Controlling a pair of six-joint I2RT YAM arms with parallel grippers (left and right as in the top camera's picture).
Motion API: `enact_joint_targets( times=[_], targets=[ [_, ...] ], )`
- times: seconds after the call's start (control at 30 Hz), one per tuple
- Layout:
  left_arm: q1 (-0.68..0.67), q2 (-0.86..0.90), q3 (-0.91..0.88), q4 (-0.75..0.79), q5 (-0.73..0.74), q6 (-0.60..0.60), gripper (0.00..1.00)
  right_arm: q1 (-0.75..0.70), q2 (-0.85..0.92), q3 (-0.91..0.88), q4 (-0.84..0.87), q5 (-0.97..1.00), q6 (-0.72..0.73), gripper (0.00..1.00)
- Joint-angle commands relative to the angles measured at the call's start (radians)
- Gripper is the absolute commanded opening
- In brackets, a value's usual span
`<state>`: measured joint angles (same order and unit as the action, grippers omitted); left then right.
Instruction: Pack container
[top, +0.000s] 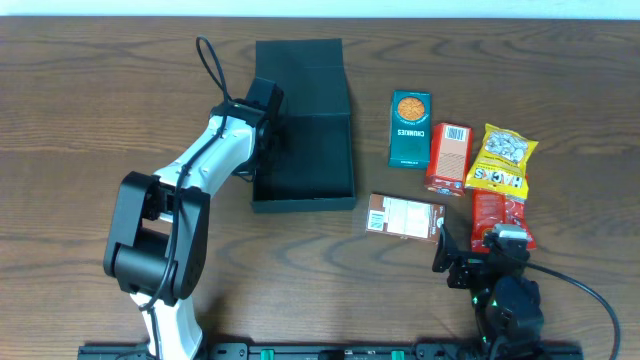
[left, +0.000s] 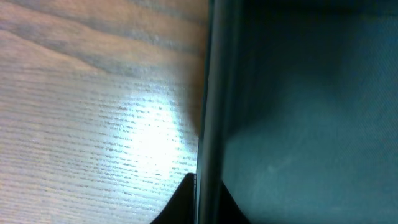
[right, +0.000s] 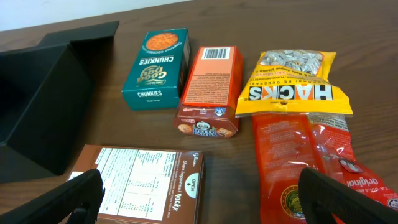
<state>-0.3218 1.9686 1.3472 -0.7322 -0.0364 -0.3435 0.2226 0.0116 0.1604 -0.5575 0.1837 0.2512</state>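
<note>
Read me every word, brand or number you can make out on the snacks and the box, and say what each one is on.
"CHUNKIES": teal snack carton, printed twice.
"HACKS": yellow bag.
"OPEN": tab on the brown box; its table of small print is too small to read.
"Original": red pack.
Orange carton: a barcode and fine print, unreadable.
Dark container: no text visible.
</note>
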Motion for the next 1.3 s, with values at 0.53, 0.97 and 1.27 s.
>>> enact_joint_targets(
  times=[0.53, 0.97, 1.27],
  targets=[
    [0.002, -0.052, 0.239, -0.028, -0.082, 0.101, 0.64, -0.006, -0.006, -0.011, -0.003, 0.011, -0.013, 0.99],
    [0.051, -0.069, 0.371, -0.079, -0.066, 0.164, 0.65, -0.006, -0.006, -0.011, -0.003, 0.010, -0.013, 0.99],
    [0.080, -0.069, 0.371, 0.058, -0.056, 0.164, 0.74, -0.006, -0.006, -0.011, -0.003, 0.011, -0.013, 0.99]
  ],
)
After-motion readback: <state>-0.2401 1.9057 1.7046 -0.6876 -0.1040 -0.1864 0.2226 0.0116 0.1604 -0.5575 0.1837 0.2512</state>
